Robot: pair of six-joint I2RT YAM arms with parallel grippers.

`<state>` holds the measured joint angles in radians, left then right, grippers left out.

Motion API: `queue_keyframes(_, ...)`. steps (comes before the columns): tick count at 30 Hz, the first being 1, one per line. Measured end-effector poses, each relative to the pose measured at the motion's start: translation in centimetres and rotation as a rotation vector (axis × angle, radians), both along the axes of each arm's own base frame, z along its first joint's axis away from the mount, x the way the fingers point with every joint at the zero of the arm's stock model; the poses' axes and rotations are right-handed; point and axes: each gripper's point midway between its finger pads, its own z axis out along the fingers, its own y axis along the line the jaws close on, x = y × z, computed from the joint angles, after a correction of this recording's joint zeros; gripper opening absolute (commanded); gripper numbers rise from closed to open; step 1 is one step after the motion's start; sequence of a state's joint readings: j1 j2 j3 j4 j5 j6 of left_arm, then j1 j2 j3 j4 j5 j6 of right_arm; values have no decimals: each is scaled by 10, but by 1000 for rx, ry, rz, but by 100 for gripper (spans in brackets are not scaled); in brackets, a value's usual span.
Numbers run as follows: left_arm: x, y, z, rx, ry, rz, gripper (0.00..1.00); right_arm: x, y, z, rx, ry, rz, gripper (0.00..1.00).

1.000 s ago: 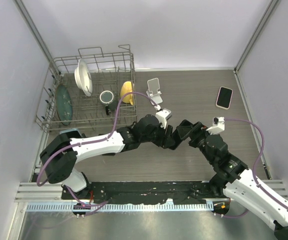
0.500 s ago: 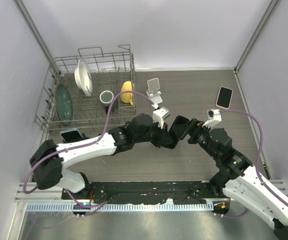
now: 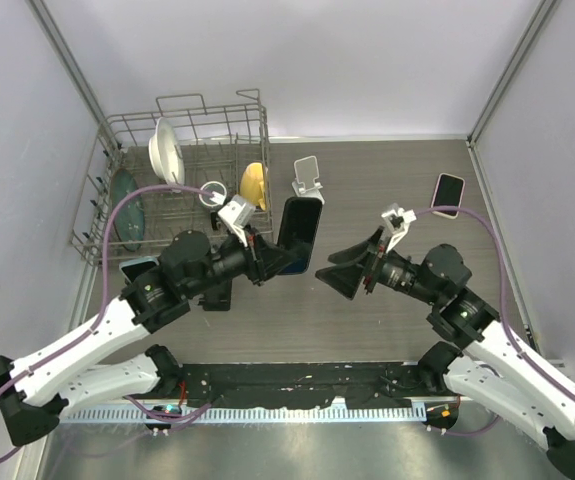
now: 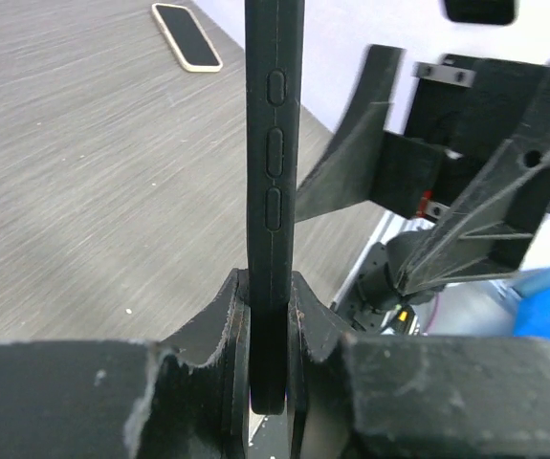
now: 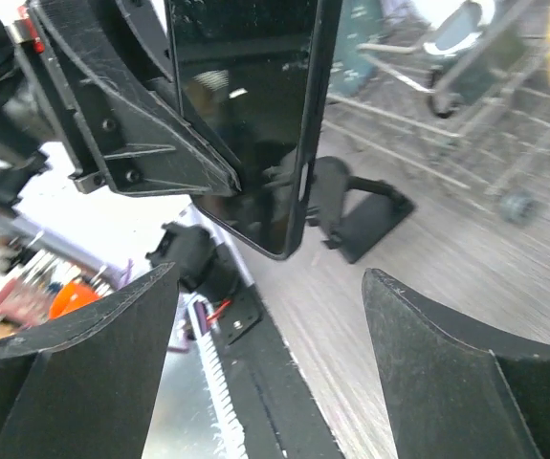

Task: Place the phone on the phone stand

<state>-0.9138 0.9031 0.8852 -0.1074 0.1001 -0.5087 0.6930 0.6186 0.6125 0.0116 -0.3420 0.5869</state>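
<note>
**Black phone clamped in the left hand, near the white stand**

The left hand (image 3: pixel 267 258) is closed narrow on one end of a black phone (image 3: pixel 298 234). In the left wrist view its two fingers (image 4: pixel 225 320) press on the phone's front and back, and the phone stands up out of them edge-on, showing three side buttons. The phone is held off the surface (image 3: pixel 387 190), with its dark screen facing the right wrist camera.

From above, the phone sits just to the near side of the white phone stand (image 3: pixel 309 178) and does not touch it. The stand rests on the surface beside the right wall of a wire dish rack (image 3: pixel 187 112).

The right hand (image 3: pixel 345 268) is spread wide and holds nothing. It points left towards the phone, with a gap between them.

A second phone (image 3: pixel 448 194), in a pale case, lies flat on the surface at the far right, well apart from both hands.
</note>
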Motion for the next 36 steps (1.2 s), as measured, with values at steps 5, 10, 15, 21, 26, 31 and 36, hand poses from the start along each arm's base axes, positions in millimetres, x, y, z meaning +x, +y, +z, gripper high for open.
queue_keyframes(5, -20, 7, 7, -58, 5, -58, 0, -12, 29, 12, 64, -27, 193, 71)
queue_keyframes(10, -32, 5, 10, -98, 27, -112, 0, -20, 41, 21, 108, -57, 296, 53)
queue_keyframes(15, -37, 2, 21, -150, 36, -145, 0, -29, 49, 26, 135, -72, 368, 45)
queue_keyframes(21, -42, -1, 37, -220, 43, -176, 0, -36, 51, 39, 174, -104, 398, 21)
queue_keyframes(26, -50, 0, 48, -258, 36, -212, 0, -46, 53, 50, 219, -114, 443, 1)
queue_keyframes(31, -50, 3, 49, -248, 55, -197, 63, -48, 56, 53, 231, -117, 439, 1)
queue_keyframes(36, -24, 22, 65, -211, 76, -5, 100, -40, 55, 38, 173, -103, 357, 1)
